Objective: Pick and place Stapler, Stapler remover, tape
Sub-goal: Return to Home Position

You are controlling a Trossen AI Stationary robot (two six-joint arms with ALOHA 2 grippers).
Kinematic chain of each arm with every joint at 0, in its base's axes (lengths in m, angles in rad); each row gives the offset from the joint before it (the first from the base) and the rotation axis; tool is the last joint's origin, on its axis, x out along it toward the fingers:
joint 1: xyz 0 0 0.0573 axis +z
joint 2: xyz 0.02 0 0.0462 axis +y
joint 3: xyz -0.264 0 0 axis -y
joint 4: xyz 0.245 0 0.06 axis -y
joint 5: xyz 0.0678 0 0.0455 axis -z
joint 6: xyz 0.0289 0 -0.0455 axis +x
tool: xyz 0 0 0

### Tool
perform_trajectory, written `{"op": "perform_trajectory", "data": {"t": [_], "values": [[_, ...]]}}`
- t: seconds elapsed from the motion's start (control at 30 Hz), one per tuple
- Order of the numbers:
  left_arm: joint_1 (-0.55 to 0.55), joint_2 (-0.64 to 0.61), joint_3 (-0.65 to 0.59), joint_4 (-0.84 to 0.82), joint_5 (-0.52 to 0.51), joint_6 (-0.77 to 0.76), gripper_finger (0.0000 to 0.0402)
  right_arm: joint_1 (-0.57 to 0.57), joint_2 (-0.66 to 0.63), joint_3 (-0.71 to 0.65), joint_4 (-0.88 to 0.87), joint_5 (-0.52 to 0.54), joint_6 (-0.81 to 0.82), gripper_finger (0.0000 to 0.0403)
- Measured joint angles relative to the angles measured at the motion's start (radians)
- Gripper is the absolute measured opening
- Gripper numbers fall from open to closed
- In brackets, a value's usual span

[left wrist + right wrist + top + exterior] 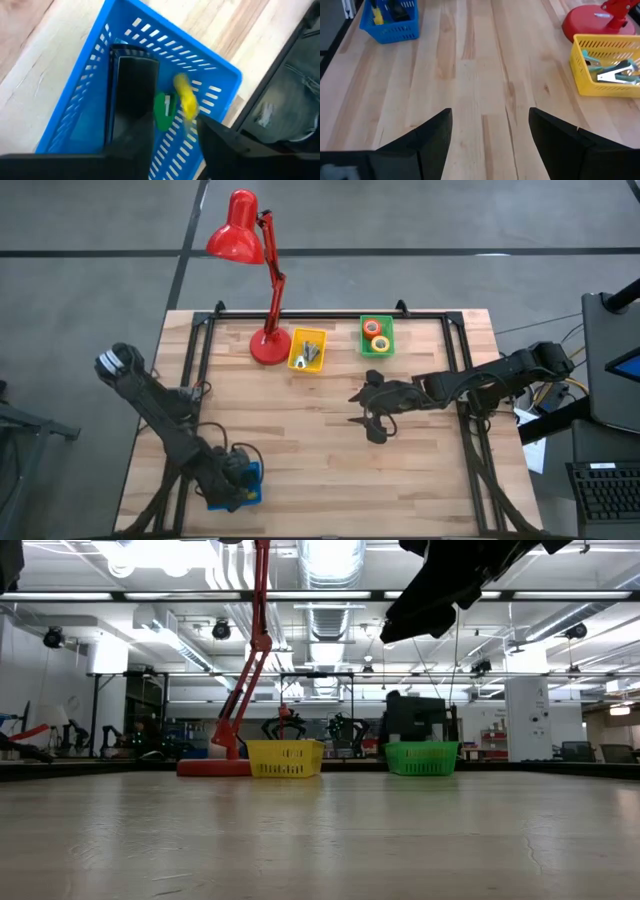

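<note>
Low over the blue bin (252,496) at the near left corner of the wooden table (300,450): the left gripper (232,478), fingers parted with a clear gap and closed on nothing. Inside that bin, from the left wrist: the black stapler (132,95) lying flat along one wall, a small green stapler (164,111) just beside it, and a small yellow stapler (187,100) next to the green one, toward the opposite wall.

Right of the table's middle, raised well above the wood: the right gripper (358,408), pointing left, fingers spread wide, empty.

Along the far edge, a red desk lamp (240,230) on its round base. Just beside that base on the right, a yellow bin (295,360) with metal stapler removers (615,72) inside. Further right and apart from it, a green bin (377,353) holding two tape rolls (372,328), one orange, one yellow. From table height, lamp and both bins in a row at the far edge, with the right arm's dark bulk high overhead.
</note>
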Motion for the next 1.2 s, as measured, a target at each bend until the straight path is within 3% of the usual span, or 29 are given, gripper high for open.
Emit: {"op": "perform_trajectory", "data": {"t": [0.13,0.3,0.43,0.53,0.57,0.63,0.73,0.8,0.9,0.97,1.2], "values": [[0.006,-0.002,0.0,0.0,-0.016,0.04,0.0183,0.0,0.0,-0.002,0.004,0.0,0.012,0.0254],[0.01,-0.026,0.0,0.007,-0.19,0.178,0.0186,0.005,0.0,-0.009,0.058,0.0,0.001,0.0231],[0.015,-0.069,0.0,0.021,-0.523,0.327,0.0165,0.006,0.0,-0.032,0.138,-0.004,-0.043,0.0179],[0.022,-0.083,0.0,0.098,-0.785,0.503,0.0136,0.006,-0.001,-0.038,0.156,-0.008,-0.072,0.0114],[0.029,-0.082,0.0,0.138,-0.827,0.589,0.0122,0.006,-0.001,-0.042,0.163,-0.008,-0.083,0.0089],[0.072,-0.081,-0.004,0.218,-0.83,0.76,0.0084,0.006,-0.001,-0.058,0.2,-0.011,-0.109,0.0036],[0.168,-0.079,-0.04,0.405,-0.813,0.956,0.002,0.006,-0.012,-0.104,0.303,-0.04,-0.14,0.0015],[0.254,-0.07,-0.079,0.592,-0.701,1.104,0.001,0.008,-0.03,-0.146,0.4,-0.065,-0.154,0.001],[0.39,-0.06,-0.157,0.896,-0.452,1.311,0.0009,0.012,-0.074,-0.238,0.538,-0.079,-0.178,0.0008],[0.468,-0.071,-0.2,1.054,-0.36,1.403,0.0006,0.015,-0.118,-0.308,0.601,-0.079,-0.199,0.0008],[0.595,-0.27,-0.353,1.077,-0.359,1.496,0.0008,0.018,-0.402,-0.491,0.562,-0.09,-0.173,0.0008]]}}
